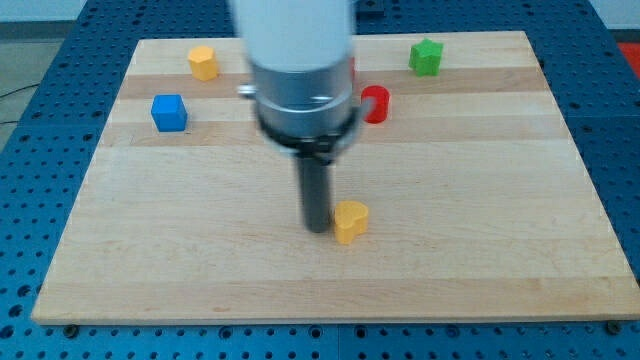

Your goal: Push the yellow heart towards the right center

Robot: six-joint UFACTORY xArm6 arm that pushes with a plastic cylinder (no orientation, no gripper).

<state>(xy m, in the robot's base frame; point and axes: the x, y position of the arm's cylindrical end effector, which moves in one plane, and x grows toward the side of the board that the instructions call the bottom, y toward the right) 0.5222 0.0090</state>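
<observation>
Nearest the camera lies the yellow heart [351, 220], resting on the wooden board [480, 260] a little below its middle. The arm carries no pincer, so there is nothing to open or close; it ends in a dark rod whose tip [318, 229] stands just beside the heart on the view's left, touching it or very nearly so.

Well apart, toward the view's top, sit a yellow block [203, 62], a blue cube [169, 112], a red block [376, 104] and a green block [426, 57].

Judged step: the push is in hand, with the tip placed behind the heart. The next move calls for a steady stroke toward the view's right, angled slightly upward, keeping contact centred so the heart does not slip aside.
</observation>
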